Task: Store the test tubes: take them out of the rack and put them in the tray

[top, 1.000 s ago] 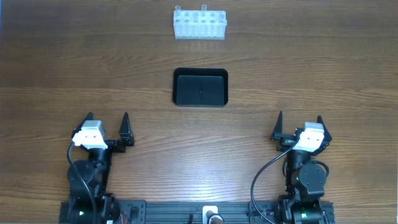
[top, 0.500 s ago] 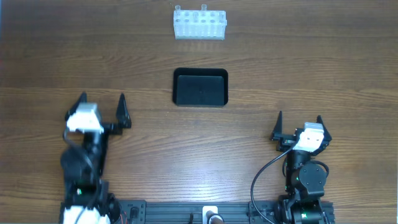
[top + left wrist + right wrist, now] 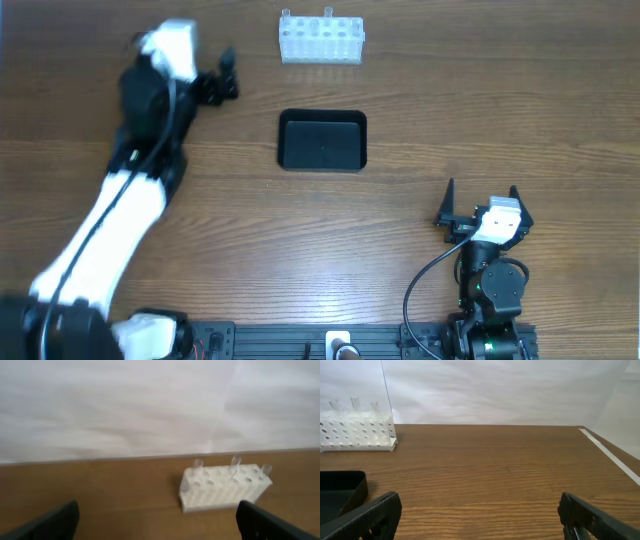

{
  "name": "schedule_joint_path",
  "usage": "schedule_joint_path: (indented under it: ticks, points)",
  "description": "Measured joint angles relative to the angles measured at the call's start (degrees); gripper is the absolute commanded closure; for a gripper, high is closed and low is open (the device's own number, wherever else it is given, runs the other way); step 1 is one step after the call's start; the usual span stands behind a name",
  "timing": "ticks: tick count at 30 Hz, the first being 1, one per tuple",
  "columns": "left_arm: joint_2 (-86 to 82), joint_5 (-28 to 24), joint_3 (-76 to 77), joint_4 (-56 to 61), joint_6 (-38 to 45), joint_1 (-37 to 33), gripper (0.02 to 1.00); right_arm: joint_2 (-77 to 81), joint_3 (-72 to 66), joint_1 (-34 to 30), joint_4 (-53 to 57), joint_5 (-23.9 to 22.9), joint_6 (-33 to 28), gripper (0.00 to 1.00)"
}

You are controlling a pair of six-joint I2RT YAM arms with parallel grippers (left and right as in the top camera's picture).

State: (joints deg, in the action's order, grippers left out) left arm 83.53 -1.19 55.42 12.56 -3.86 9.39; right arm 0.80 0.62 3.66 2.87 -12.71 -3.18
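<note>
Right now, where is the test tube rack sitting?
In the top view the rack stands near the far edge of the table, about mid-width, directly beyond the black tray with bare wood between them.

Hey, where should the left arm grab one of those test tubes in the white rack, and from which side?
Grip the clear neck of a test tube where it sticks out above the rack, probably coming straight down from above. The tubes stand upright and the rack hides their lower parts, so only the top is free, and a straight lift should clear the hole.
</note>
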Motion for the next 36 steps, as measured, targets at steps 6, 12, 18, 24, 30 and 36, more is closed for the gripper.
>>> schedule_joint_path:
  ticks: [6, 12, 18, 24, 30, 36]
  points:
    - [17.1, 2.9, 18.0, -8.3, -2.6, 4.3, 0.023, 0.0, 0.0, 0.0, 0.0, 0.1, -0.1, 0.009]
    - [30.3, 4.7, 32.4, -14.7, -4.6, 6.8, 0.020, 0.0, 0.0, 0.0, 0.0, 0.1, 0.0, 0.009]
    - [38.3, 6.7, 40.5, -16.7, -5.4, 8.6, 0.020, 0.0, 0.0, 0.0, 0.0, 0.1, 0.0, 0.007]
    - [41.9, 8.6, 43.0, -16.6, -6.4, 8.9, 0.020, 0.0, 0.0, 0.0, 0.0, 0.1, -0.1, 0.007]
    - [43.8, 10.5, 43.1, -15.6, -6.5, 8.9, 0.027, 0.0, 0.0, 0.0, 0.0, 0.1, 0.0, 0.007]
    - [45.5, 10.9, 43.2, -13.2, -6.7, 8.9, 0.117, 0.0, 0.0, 0.0, 0.0, 0.1, 0.0, 0.009]
